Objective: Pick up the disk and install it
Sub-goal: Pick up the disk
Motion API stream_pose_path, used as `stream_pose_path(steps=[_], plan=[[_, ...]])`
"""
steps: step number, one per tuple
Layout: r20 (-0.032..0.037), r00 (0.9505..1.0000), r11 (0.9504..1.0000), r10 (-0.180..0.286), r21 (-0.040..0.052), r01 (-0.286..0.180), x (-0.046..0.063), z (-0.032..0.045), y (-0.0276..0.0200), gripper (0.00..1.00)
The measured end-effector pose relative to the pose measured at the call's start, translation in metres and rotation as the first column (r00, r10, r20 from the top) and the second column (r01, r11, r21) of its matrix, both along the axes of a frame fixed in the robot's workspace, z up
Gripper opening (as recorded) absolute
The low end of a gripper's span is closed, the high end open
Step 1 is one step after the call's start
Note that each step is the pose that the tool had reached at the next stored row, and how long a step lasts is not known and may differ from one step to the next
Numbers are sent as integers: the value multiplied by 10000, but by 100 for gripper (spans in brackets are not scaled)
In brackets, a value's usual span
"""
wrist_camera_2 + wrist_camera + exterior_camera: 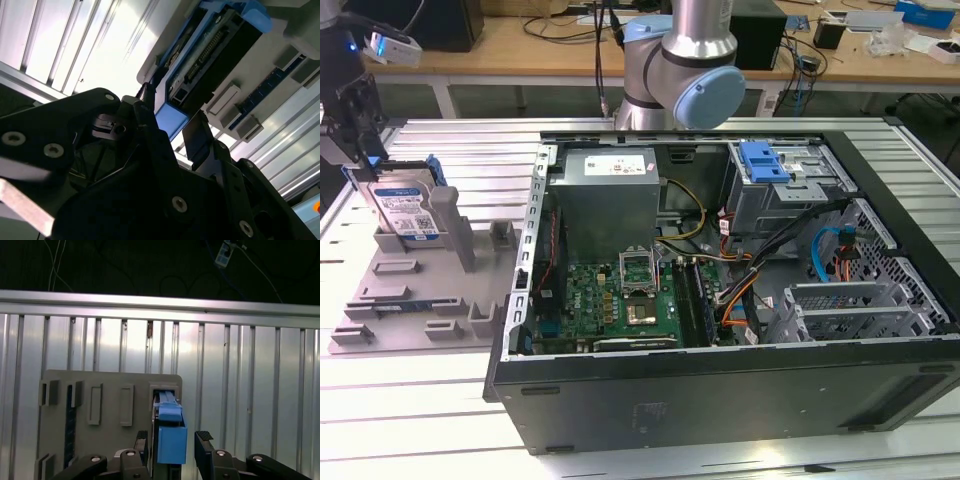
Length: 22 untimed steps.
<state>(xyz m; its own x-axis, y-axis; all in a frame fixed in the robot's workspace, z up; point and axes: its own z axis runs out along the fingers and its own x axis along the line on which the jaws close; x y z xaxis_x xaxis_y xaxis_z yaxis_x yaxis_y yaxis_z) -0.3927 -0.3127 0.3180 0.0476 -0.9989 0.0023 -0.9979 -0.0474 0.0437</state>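
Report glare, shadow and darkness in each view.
Exterior view: even light, the case partly shaded inside. Second wrist view: glare washes out the table slats; the gripper is a dark silhouette. First wrist view: bright streaks on the slats, black background beyond, the disk well lit.

Both wrist views closely face the disk (pixel 171 442) (pixel 210 50).

The surface (pixel 430 440) is a broad bed of ribbed, silvery aluminium slats, bright where the light catches them. Two things lie directly on it. Toward the exterior view's left sits a flat grey holder plate (pixel 410 300) with raised slots and posts moulded into it. Just beside that, toward the exterior view's right, a black computer case (pixel 720 400) lies on its side, its open side up.
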Motion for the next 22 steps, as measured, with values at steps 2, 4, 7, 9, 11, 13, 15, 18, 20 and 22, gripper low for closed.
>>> stream_pose_path(steps=[2, 4, 7, 9, 11, 13, 15, 18, 20, 22], plan=[[-3, 10000, 10000, 0, -1, 0, -1, -8, 0, 50], [-3, 10000, 10000, 0, 0, 0, -3, -19, 0, 50], [-3, 10000, 10000, 0, 7, 0, -9, -38, 0, 50], [-3, 10000, 10000, 0, 9, 0, -12, -46, 0, 50], [-3, 10000, 10000, 0, 14, 0, -14, -60, 0, 50], [-4, 10000, 10000, -1, 19, 1, -15, -70, 0, 50], [-4, 10000, 10000, -2, 25, 2, -15, -79, 0, 50], [-3, 10000, 10000, -1, 40, 1, -14, -103, -1, 50], [-3, 10000, 10000, 0, 44, 0, -14, -116, -1, 50], [-3, 10000, 10000, 0, 46, 0, -14, -132, -1, 50]])
